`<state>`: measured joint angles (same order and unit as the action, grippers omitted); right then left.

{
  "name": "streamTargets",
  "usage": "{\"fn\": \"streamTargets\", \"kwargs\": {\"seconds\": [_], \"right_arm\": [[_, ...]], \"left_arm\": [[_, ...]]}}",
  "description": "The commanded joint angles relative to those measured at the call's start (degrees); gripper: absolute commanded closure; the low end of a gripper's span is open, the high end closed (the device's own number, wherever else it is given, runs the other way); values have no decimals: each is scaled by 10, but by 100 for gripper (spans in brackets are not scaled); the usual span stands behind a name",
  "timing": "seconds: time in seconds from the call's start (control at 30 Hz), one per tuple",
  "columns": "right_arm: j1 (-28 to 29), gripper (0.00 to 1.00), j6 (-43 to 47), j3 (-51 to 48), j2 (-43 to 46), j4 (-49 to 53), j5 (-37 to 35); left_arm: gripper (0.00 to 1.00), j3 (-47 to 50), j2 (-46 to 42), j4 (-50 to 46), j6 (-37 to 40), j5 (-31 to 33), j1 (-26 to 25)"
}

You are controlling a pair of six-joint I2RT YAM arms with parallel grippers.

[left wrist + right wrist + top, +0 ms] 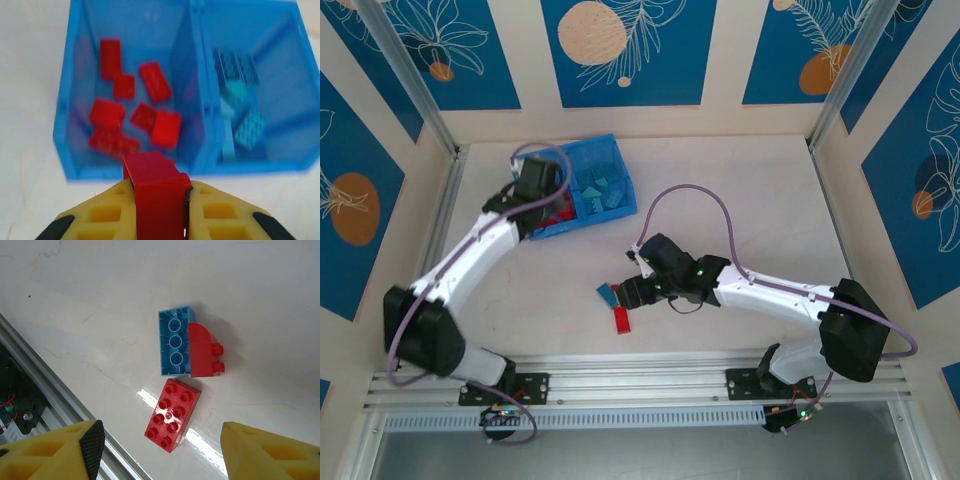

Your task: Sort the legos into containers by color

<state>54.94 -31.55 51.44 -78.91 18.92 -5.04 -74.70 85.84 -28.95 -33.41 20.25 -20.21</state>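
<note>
The red brick (pixel 152 175) you are holding is clamped tight between the fingers of the left gripper (pixel 159 215). It hangs at the edge of the blue bin (pixel 62 130), which stands at the far left of the table (pixel 100 300). The brick is not clearly over the inside yet. Beyond it the left compartment (pixel 140 45) holds the other red bricks (pixel 155 82). Past the divider (pixel 197 75), the right compartment (pixel 280 90) holds the light blue ones (pixel 250 127).

If you let go here, the brick could clip the rim and fall outside, or skip over the low divider into the blue side.

Nearer you, the right gripper (pixel 165 450) hangs with its jaws apart and holds nothing. Below it lie an upturned blue brick (pixel 174 347), a curved red piece (pixel 202 352) touching its long side, and a studded red brick (pixel 172 422) just nearer. If you close on the touching pair, you may lift both colours together.
</note>
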Motion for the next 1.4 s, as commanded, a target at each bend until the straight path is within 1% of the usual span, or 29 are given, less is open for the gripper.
{"fn": "streamTargets", "kwargs": {"seconds": [0.0,0.1,0.2,0.27,0.33,0.4,0.5,0.63,0.73,0.83,0.9,1.0,1.03,1.07,1.13,1.2,1.3,1.37], "right_arm": [[5,35,-5,13,15,0,-11],[5,35,-2,14,21,0,-11],[5,35,-1,13,27,0,-9],[5,35,-1,15,30,2,-8],[5,35,1,16,32,5,-8],[5,35,3,16,33,7,-8],[5,35,0,14,32,5,-10],[5,34,-8,12,23,-7,-8],[6,34,-10,19,11,-11,-8],[13,35,-2,34,-8,-3,-21],[23,35,15,55,-28,11,-34],[41,35,55,98,-71,40,-59],[44,35,65,112,-84,48,-63],[47,36,76,130,-101,57,-62],[50,37,88,158,-134,67,-52],[52,41,88,192,-172,81,-36],[54,45,70,221,-221,82,-26],[50,45,52,224,-247,65,-22]], "left_arm": [[91,-93,97,13,57,-24,44],[90,-190,195,-2,50,-40,75],[88,-243,264,9,29,-79,103],[78,-265,298,20,18,-102,117],[64,-295,326,21,14,-123,127],[54,-319,338,16,16,-137,132],[47,-314,316,18,13,-147,132],[45,-240,228,56,-6,-174,130],[46,-163,128,66,-9,-203,117],[48,-60,-3,71,14,-204,83],[49,14,-99,57,44,-189,41],[49,99,-226,17,108,-173,-26],[49,119,-260,0,128,-181,-40],[49,138,-297,-22,151,-201,-48],[47,160,-355,-78,195,-242,-52],[46,167,-405,-144,237,-263,-52],[45,179,-455,-195,268,-256,-52],[43,198,-477,-194,272,-253,-52]]}}
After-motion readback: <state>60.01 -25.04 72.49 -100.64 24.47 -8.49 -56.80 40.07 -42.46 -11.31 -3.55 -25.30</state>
